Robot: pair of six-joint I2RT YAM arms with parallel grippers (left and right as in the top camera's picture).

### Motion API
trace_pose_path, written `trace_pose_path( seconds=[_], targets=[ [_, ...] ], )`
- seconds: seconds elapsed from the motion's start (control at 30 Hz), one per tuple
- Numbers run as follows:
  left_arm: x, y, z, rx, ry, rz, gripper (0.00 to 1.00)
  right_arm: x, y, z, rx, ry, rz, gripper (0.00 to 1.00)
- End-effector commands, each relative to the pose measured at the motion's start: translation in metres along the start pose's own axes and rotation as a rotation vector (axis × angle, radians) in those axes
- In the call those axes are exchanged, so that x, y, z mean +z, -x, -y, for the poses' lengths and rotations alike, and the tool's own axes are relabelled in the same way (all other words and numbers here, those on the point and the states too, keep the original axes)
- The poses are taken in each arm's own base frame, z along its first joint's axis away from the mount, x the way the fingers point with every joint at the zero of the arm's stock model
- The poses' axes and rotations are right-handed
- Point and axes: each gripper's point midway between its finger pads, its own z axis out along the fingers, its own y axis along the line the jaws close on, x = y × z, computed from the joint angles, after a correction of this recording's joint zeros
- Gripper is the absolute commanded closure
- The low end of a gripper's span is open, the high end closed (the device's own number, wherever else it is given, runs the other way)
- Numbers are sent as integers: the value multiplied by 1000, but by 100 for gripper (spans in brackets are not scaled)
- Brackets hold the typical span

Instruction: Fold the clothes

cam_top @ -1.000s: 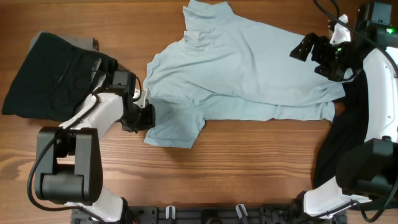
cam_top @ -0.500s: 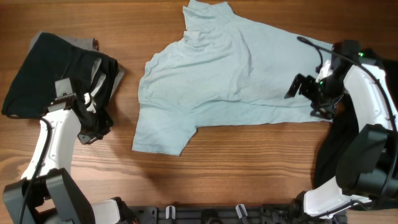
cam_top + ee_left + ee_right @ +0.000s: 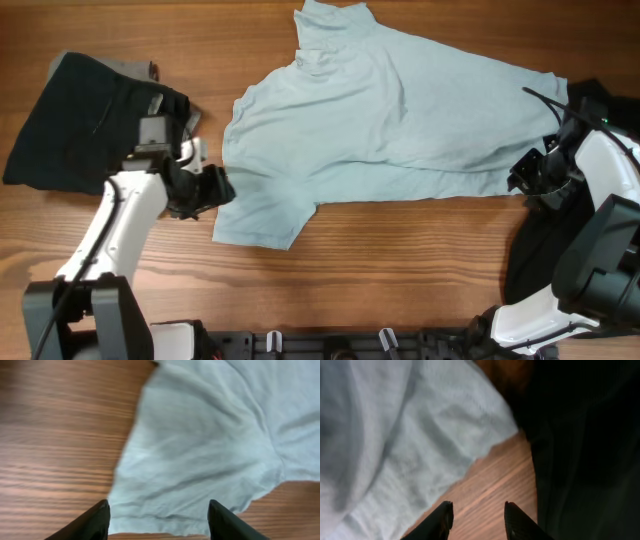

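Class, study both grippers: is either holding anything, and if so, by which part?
Nothing is held. The left gripper has open jaws over the T-shirt sleeve; the right gripper has empty jaws above the table by the hem.

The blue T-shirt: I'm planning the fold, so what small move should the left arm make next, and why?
Probably lower the left gripper onto the sleeve edge and close. Its jaws stand open right at that edge of the T-shirt, holding nothing, and the sleeve lies flat on the table, so a pinch there seems the way to start folding it inward.
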Motion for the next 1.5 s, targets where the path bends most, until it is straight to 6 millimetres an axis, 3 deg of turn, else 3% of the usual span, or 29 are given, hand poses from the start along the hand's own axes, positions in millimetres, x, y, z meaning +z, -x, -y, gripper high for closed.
trace_pose_path(
  seconds=[0.0,0.2,0.23,0.37,0.47,0.5,0.67,0.77,0.83,1.0,1.13,1.23,1.33,1.37,1.43,1.47],
  targets=[
    [11,-7,11,68,6,-29,36,8,0,4,49,-1,20,63],
    [16,-7,9,77,30,-35,29,25,18,-3,74,31,82,61],
    [16,-7,9,77,30,-35,28,28,22,-4,74,31,94,55],
    [16,-6,7,77,41,-31,24,40,25,17,107,-95,102,55],
    [16,-5,6,78,47,-26,22,49,19,20,106,-115,68,55],
    [16,-4,5,79,53,-21,21,52,20,21,107,-117,64,58],
    [16,-4,4,79,57,-20,21,51,30,5,71,-42,88,96],
    [16,1,1,83,81,1,17,40,28,5,72,-40,81,96],
    [17,4,1,85,80,8,17,21,25,4,71,-30,86,96],
    [22,1,-1,82,84,-3,26,-26,13,-4,25,50,125,96],
    [48,-13,-13,74,93,-34,32,-60,5,-11,-23,127,182,96],
    [67,-20,-21,67,96,-49,32,-71,0,-16,-52,165,193,96],
    [76,-28,-15,57,52,-94,43,-71,-5,-19,-55,187,174,96],
    [77,-30,-10,54,17,-108,53,-71,-6,-20,-56,192,169,96],
    [77,-33,-1,52,-34,-123,88,-71,-7,-20,-64,194,162,96],
    [76,-35,2,48,-51,-133,96,-71,-8,-20,-70,193,161,96]
  ],
)
